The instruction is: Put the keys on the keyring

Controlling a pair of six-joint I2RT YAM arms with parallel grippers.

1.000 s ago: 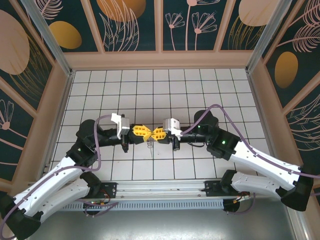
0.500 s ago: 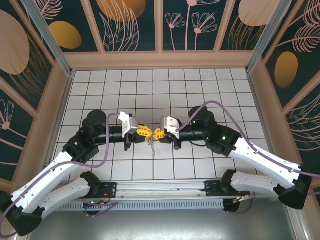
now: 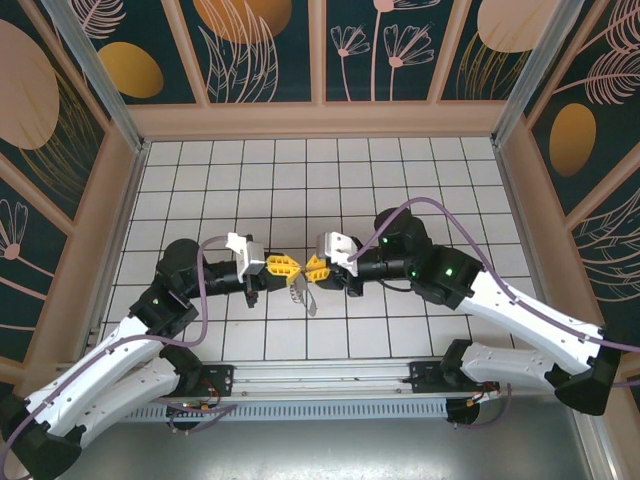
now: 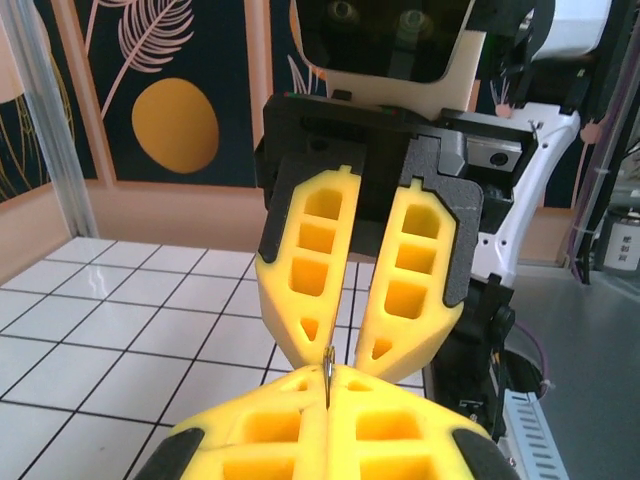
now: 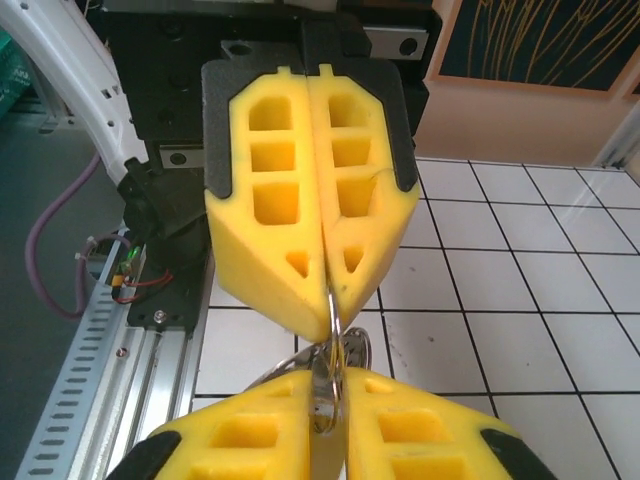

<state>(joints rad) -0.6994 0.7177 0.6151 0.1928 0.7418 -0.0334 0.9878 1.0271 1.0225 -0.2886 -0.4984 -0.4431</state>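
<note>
At the near edge a slotted metal rail (image 3: 320, 408) carries both arm bases. From it the white arms reach inward over the white-tiled worktop (image 3: 300, 180) until their yellow tips meet nose to nose. The left tool (image 3: 295, 267) is clamped tight on a thin silvery strand of the keyring (image 5: 332, 352). Seen from the right wrist, its fingers (image 5: 270, 240) press flat along one seam, and the strand comes out of that seam. The right tool (image 3: 310, 268) has its jaws a little apart, with the ring's wire loops sitting in the gap; whether its pads touch the wire cannot be told. The keyring hangs between the two tools, off the worktop, and flat silvery keys dangle below it. Beyond the right arm, in the left wrist view, a pale box (image 4: 625, 245) carries markings too small to read. Farthest back stand dark teal wall panels (image 3: 265, 50) painted with gold discs and leaf outlines.
</note>
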